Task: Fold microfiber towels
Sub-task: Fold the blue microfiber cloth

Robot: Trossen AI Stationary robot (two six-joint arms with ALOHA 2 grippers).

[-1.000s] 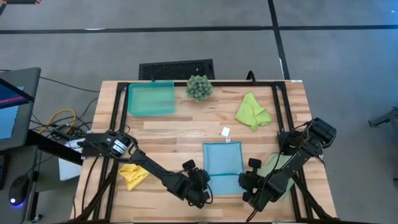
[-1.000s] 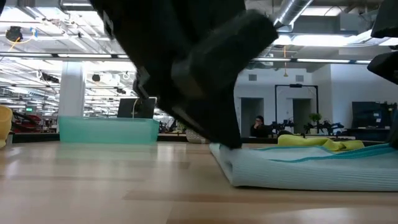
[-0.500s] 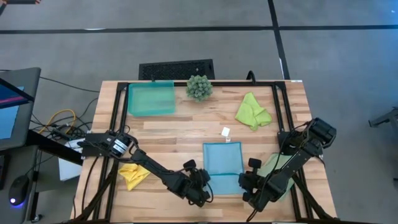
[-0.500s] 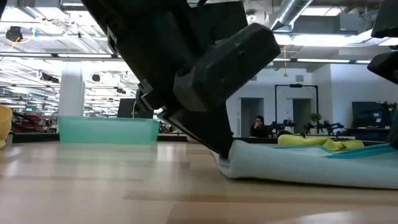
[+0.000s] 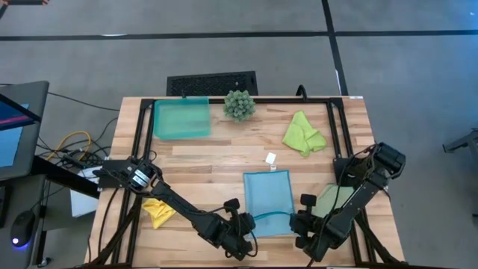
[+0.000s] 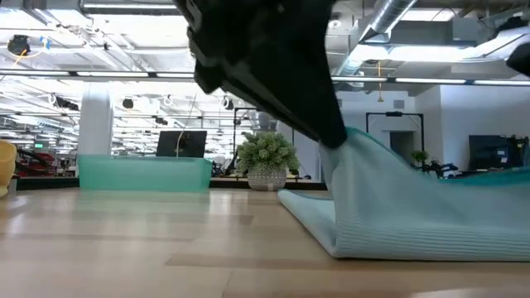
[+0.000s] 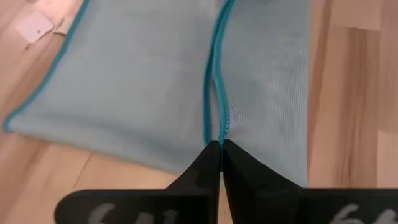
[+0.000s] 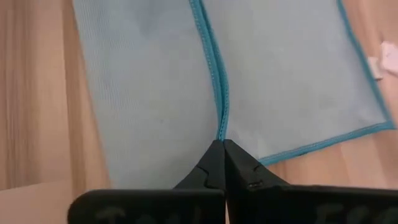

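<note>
Blue towel: you had the light blue towel point(image 5: 267, 196) lying in the middle of the table point(image 5: 224, 153) towards its near edge, its far part flat and the teal hem partway up it raised off the wood, probably so that edge could be carried over for a fold.
Left gripper: your left gripper point(image 5: 240, 226) was pinched shut on the left end of the towel's teal hem; its wrist view showed the teal hem running straight into the closed fingertips point(image 7: 211, 163).
Right gripper: your right gripper point(image 5: 302, 224) was clamped on the right end of the same hem in the same way, hem caught between the fingertips point(image 8: 214, 163).
Why both ends: holding the two ends of the hem together likely kept the edge straight and taut.
Lift: in the low view the cloth rose in a slope from the table to the grip, with a soft bend where it left the wood.
Other towels: the lime green towel point(image 5: 303, 133) lay crumpled near the far right, the yellow towel point(image 5: 157, 211) bunched at the near left, the pale sage towel point(image 5: 328, 200) under the right arm; these looked not yet folded.
Kept aside: the teal tray point(image 5: 181, 119) and the spiky plant point(image 5: 239, 104) stood along the far edge, well apart from the fold.
</note>
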